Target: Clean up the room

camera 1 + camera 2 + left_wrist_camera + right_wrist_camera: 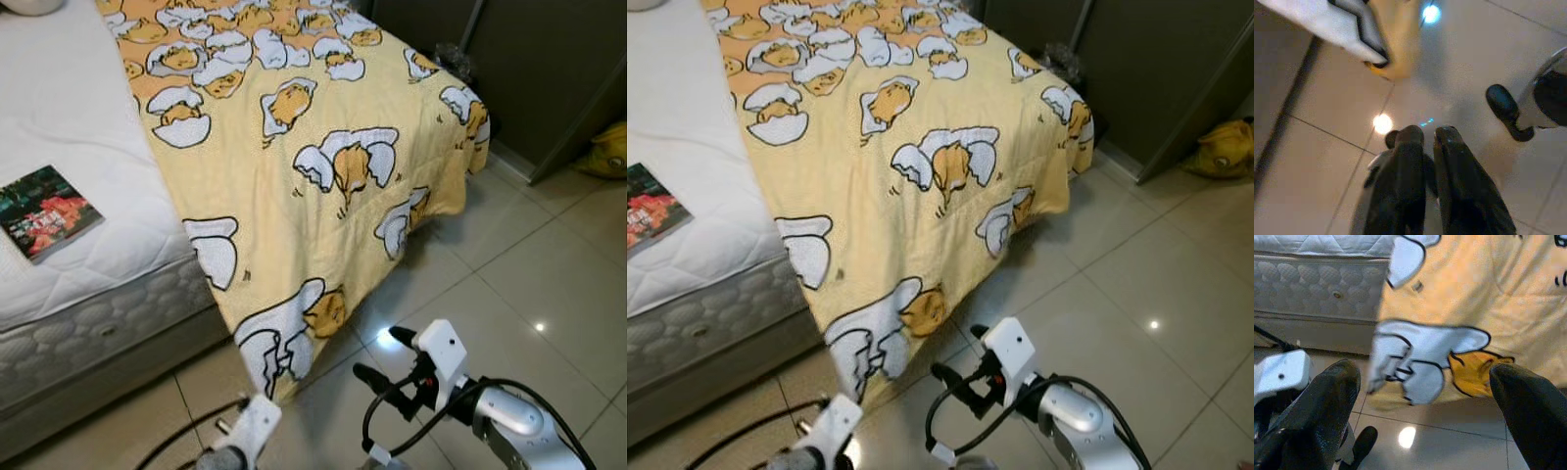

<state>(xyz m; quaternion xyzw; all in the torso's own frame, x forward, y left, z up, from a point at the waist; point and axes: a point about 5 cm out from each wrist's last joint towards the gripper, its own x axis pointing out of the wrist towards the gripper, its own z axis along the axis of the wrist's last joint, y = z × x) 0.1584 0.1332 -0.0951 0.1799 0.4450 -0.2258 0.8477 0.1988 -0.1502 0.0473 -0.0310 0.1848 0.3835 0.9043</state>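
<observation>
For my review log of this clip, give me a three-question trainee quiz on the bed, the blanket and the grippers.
1. True or false: the yellow blanket hangs over the mattress edge down toward the floor.
2. Which gripper is open? A. left gripper B. right gripper
3. Fill in: a ____ lies on the bare mattress beside the blanket.

Key: 1 true. 2 B; the left gripper's fingers are closed together. 3 book.

Silver right arm (514, 421) with looping black cables, white wrist housings, right gripper (384, 354) fingers long, black, round-tipped
</observation>
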